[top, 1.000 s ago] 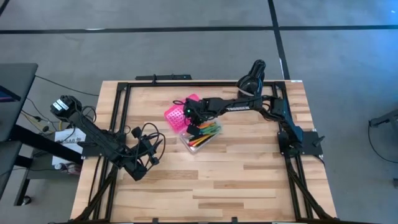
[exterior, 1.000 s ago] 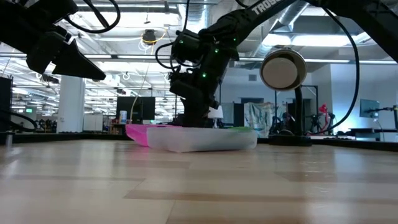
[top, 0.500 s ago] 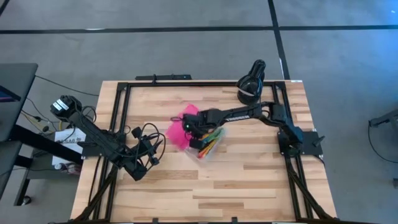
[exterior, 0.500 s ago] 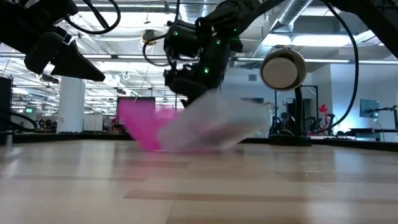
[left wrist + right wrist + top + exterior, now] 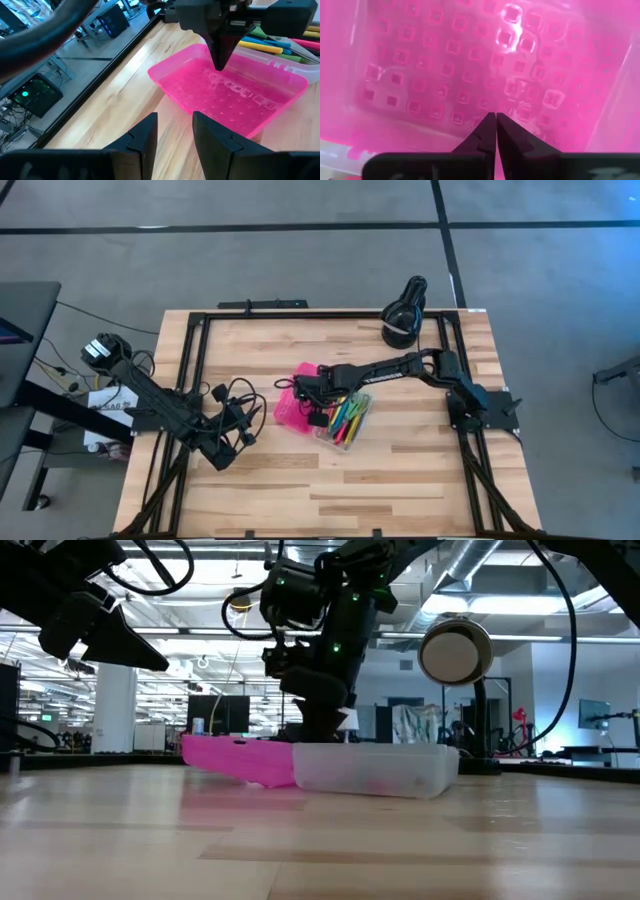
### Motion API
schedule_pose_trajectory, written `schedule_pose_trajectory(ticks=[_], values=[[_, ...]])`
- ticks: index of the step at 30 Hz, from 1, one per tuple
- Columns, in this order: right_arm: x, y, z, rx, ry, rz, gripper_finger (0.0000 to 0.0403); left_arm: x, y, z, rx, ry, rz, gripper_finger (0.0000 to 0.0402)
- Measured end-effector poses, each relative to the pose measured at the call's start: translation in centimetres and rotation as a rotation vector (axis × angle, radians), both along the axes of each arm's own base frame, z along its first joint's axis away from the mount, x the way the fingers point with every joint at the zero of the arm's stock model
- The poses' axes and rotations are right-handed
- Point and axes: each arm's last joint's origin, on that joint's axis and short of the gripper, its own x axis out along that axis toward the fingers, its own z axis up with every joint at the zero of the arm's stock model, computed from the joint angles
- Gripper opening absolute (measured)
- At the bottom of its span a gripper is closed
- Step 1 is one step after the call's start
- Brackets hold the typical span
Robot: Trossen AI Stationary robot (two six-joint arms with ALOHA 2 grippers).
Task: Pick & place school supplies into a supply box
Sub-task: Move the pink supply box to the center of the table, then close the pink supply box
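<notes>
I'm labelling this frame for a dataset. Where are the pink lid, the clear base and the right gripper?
pink lid [image 5: 235, 97]: left wrist view, middle of its dimpled inner face.
clear base [image 5: 375, 770]: low view, its see-through side wall.
right gripper [image 5: 496, 131]: right wrist view, between its shut fingertips.

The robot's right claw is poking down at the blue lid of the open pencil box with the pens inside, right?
Not quite: the lid is hot pink, not blue. The high view shows the right gripper, fingers shut, pointing down at the hot pink plastic lid of the open pencil box, with colourful pens lying in its clear base.
</notes>
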Motion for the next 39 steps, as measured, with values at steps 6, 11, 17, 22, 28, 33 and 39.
schedule_pose_trajectory(ticks=[6,11,17,22,28,33,39], values=[[-0.1,0.7,0.4,0.001,-0.001,0.016,0.0008,0.0,0.0,0.0,-0.001,0.000,0.000,0.0118],[-0.3,1.9,0.3,0.004,0.021,0.050,0.0008,0.0,0.0,0.0,-0.002,0.002,-0.001,0.0118],[-0.7,4.2,0.3,-0.041,0.038,0.102,0.0008,0.0,0.0,0.0,-0.010,-0.004,0.002,0.0118],[-1.3,6.4,1.6,-0.140,0.025,0.106,0.0008,0.0,0.0,0.0,-0.019,-0.015,0.009,0.0118],[-3.0,9.0,4.3,-0.255,-0.009,0.100,0.0008,0.0,0.0,0.0,-0.027,-0.017,0.010,0.0118],[-4.8,11.1,5.9,-0.324,-0.007,0.065,0.0008,0.0,0.0,-0.1,-0.060,-0.008,0.008,0.0118],[-7.5,13.0,5.7,-0.456,0.061,-0.032,0.0008,-0.1,0.0,-0.1,-0.075,-0.004,0.006,0.0118]])
